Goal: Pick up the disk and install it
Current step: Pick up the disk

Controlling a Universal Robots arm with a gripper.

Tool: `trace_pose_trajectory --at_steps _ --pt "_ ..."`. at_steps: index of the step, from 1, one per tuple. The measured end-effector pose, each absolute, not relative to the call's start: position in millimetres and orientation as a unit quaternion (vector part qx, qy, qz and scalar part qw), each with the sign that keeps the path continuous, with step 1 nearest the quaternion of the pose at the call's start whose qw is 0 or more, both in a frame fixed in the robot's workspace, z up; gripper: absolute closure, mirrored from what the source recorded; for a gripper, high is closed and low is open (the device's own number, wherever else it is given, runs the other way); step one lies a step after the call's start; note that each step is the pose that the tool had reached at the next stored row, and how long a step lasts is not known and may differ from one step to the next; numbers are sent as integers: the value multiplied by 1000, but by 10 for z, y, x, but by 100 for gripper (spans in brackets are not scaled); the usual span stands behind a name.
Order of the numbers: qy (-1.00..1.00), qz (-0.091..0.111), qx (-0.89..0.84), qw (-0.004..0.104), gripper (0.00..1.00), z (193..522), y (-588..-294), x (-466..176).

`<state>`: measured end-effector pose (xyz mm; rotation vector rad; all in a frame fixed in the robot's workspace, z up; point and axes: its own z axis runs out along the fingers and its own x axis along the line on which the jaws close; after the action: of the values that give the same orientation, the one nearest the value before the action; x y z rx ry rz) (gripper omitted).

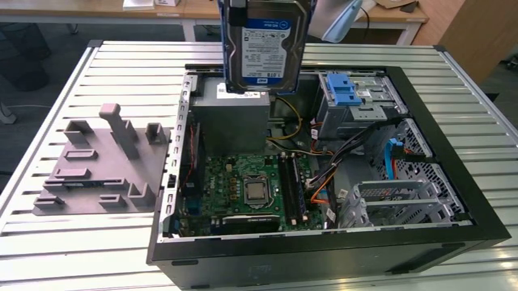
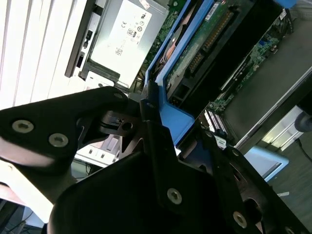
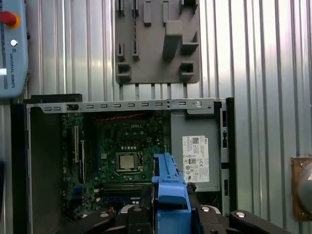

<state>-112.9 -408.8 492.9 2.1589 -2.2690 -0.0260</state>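
The tool [image 2: 165, 123] is matte black, its angular plates fastened by silver screws.

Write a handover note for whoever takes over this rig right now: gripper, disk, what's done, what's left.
The gripper is shut on the disk, clamping its blue rail in both wrist views.
The disk hangs upright in the air above the open computer case, over the grey power supply, touching nothing below.
Done: pick-up.
Left: installation. The disk is not in the bay with the blue latch, nor seated anywhere in the case.
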Motion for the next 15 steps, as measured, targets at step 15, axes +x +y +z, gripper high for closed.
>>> trace_pose_trajectory --at_steps 15 --pt "-724 -8 689 5 64 4926 -4195 -911"
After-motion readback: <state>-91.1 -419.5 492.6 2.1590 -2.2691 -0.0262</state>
